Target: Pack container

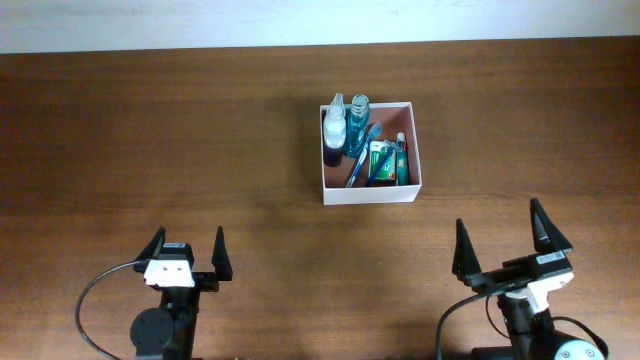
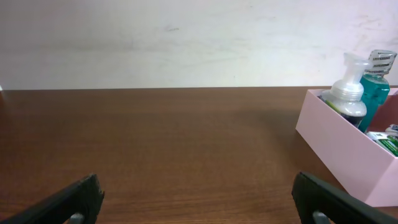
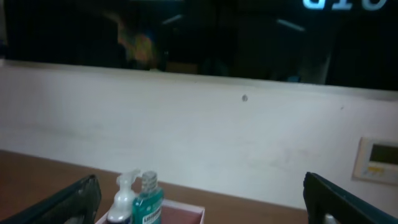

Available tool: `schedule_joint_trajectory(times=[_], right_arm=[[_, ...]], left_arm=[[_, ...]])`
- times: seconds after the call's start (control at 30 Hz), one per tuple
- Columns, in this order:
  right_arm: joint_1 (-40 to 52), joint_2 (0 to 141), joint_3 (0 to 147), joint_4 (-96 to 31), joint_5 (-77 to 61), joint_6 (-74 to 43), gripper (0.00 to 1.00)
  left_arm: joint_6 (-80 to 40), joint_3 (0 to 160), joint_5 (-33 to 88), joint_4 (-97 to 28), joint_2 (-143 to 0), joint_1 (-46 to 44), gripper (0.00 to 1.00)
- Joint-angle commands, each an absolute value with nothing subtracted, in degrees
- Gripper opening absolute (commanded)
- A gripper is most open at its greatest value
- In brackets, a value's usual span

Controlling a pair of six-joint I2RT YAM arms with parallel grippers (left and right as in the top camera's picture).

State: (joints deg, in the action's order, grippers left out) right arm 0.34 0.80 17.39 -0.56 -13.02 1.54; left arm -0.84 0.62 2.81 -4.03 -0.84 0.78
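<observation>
While my left gripper (image 1: 189, 240) and right gripper (image 1: 500, 228) both stand wide open and empty, the square white-walled open container (image 1: 370, 193), holding assorted toiletries (image 1: 360, 140), sits ahead between them on the brown wooden table (image 1: 150, 120). It is nearer my right and has no long axis.

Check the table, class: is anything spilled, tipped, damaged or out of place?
Nothing stands out. The container sits flat on the table, toiletries inside, the spray bottle and teal bottle upright, no spill. The left gripper and right gripper are open, clear of it.
</observation>
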Motion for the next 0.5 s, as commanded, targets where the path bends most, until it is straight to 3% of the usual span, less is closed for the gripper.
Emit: schedule_joint_trajectory(times=[0.0,0.47], right_arm=[[1.3,0.2,15.9,0.5,-13.6,1.5,0.99],[1.2,0.2,7.0,2.9,-10.7,1.5,0.99]], left_arm=[[0.3,0.5,3.6,-4.4,-0.3,1.0,0.99],[0.3,0.5,3.6,-4.4,-0.3,1.0,0.99]])
